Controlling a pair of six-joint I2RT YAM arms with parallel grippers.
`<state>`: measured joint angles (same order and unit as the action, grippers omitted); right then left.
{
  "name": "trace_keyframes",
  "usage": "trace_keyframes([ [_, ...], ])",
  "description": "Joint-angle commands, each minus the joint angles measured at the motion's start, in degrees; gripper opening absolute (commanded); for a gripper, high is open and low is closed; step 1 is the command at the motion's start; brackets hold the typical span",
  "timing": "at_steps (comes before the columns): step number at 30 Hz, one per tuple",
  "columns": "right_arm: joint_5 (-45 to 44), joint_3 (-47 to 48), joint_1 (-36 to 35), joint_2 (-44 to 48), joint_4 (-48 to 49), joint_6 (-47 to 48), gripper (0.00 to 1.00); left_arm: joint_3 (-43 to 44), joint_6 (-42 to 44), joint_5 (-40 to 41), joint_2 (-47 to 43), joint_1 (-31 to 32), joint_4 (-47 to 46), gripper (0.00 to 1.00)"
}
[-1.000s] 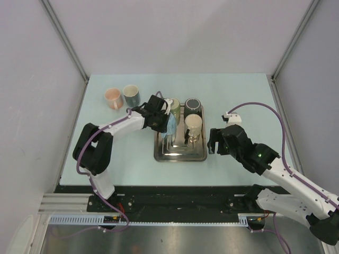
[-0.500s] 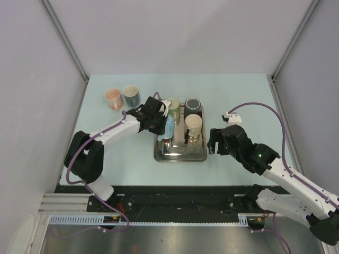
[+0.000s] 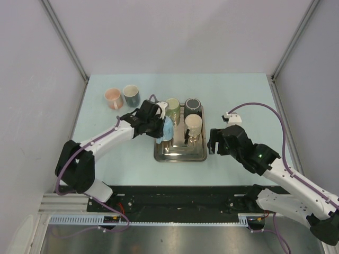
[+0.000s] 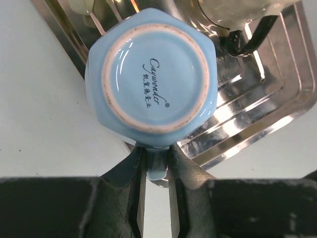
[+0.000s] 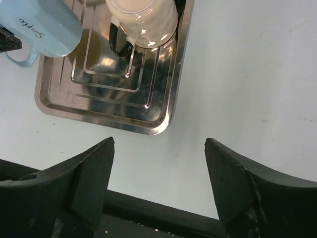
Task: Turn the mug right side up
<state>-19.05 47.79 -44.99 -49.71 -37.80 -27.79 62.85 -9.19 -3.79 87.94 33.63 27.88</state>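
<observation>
The light blue mug (image 3: 167, 128) hangs tilted over the left edge of the steel tray (image 3: 180, 157). My left gripper (image 3: 160, 126) is shut on its handle. In the left wrist view the mug's base (image 4: 153, 74) faces the camera, and the handle sits between my fingers at the left gripper (image 4: 156, 158). The right wrist view shows the mug (image 5: 44, 25) at its top left, above the tray (image 5: 99, 111). My right gripper (image 3: 217, 143) is open and empty just right of the tray, and in the right wrist view it (image 5: 159, 144) is over bare table.
On the tray stand a cream mug with a black handle (image 3: 193, 126), a dark mug (image 3: 193, 106) and a green mug (image 3: 172, 106). A pink mug (image 3: 112, 97) and a grey-blue mug (image 3: 131, 95) stand upright at the table's back left.
My left arm has swung its elbow to the left and drawn the blue mug a little left toward the tray's left edge. The right arm has not moved.
</observation>
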Motion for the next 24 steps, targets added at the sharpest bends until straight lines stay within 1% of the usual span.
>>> trace_keyframes([
  [1, 0.50, 0.11, -0.45, 1.64, 1.85, -0.51, 0.79, -0.36, -3.28, -4.20, -7.43, 0.39, -8.79, 0.00],
  [3, 1.47, 0.11, -0.45, 2.51, 2.55, -0.77, 0.79, -1.84, -6.18, -7.27, -10.24, 0.21, -10.99, 0.00],
  [6, 3.57, 0.20, -0.53, 4.53, 4.05, -1.12, 0.79, -4.83, -11.62, -12.98, -14.80, -0.14, -17.31, 0.00],
  [7, 4.10, 0.11, -0.36, 5.32, 4.31, -1.47, 0.79, -5.89, -13.38, -14.56, -15.86, -0.23, -21.60, 0.00],
  [8, 5.59, 0.11, -0.45, 5.94, 5.19, -1.74, 0.79, -7.03, -17.23, -16.06, -16.83, -0.32, -24.07, 0.00],
  [9, 6.38, 0.11, -0.27, 6.47, 5.63, -1.91, 0.79, -9.30, -19.35, -18.51, -19.19, -0.49, -26.62, 0.00],
  [10, 7.18, 0.11, -0.27, 7.78, 6.07, -2.44, 0.80, -10.72, -21.55, -19.66, -20.25, -0.67, -32.83, 0.00],
  [11, 8.92, 0.11, -0.27, 8.31, 7.12, -2.79, 0.80, -12.21, -26.36, -20.81, -21.40, -0.75, -36.11, 0.00],
  [12, 9.81, 0.11, -0.18, 8.93, 7.65, -3.06, 0.80, -15.27, -28.75, -21.95, -23.24, -0.84, -39.27, 0.00],
  [13, 10.78, 0.11, -0.10, 10.06, 8.26, -3.49, 0.80, -16.95, -31.48, -22.57, -24.12, -0.84, -46.53, 0.00],
  [14, 12.87, 0.11, -0.01, 10.77, 9.49, -4.28, 0.80, -18.62, -36.72, -23.01, -24.74, -0.84, -50.17, 0.00],
  [15, 13.85, -0.24, 0.17, 11.47, 10.37, -4.81, 0.80, -21.60, -39.30, -23.28, -25.27, -0.84, -53.68, 0.00],
  [16, 14.82, -0.59, 0.17, 12.09, 11.16, -5.43, 0.80, -23.28, -42.02, -23.10, -26.41, -0.76, -60.94, 0.00],
  [17, 16.92, -1.03, 0.34, 13.92, 13.08, -6.74, 0.80, -24.95, -47.01, -22.84, -26.85, -0.76, -64.75, 0.00],
  [18, 17.90, -1.38, 0.43, 14.64, 14.15, -7.45, 0.80, -27.84, -49.23, -22.32, -27.29, -0.76, -68.10, 0.00],
  [19, 18.51, -2.25, 0.61, 15.52, 15.20, -8.15, 0.80, -29.26, -51.17, -20.48, -28.25, -0.76, -73.87, 0.00],
  [20, 20.96, -2.70, 0.69, 16.92, 17.39, -9.81, 0.80, -30.58, -54.58, -19.60, -28.70, -0.58, -76.89, 0.00],
  [21, 22.03, -3.22, 0.78, 17.63, 18.63, -10.61, 0.80, -32.68, -56.01, -18.80, -29.05, -0.23, -81.79, 0.00],
  [24, 26.42, -5.25, 1.13, 19.12, 23.81, -14.29, 0.80, -35.07, -59.53, -16.43, -29.84, 0.99, -88.49, 0.00],
])
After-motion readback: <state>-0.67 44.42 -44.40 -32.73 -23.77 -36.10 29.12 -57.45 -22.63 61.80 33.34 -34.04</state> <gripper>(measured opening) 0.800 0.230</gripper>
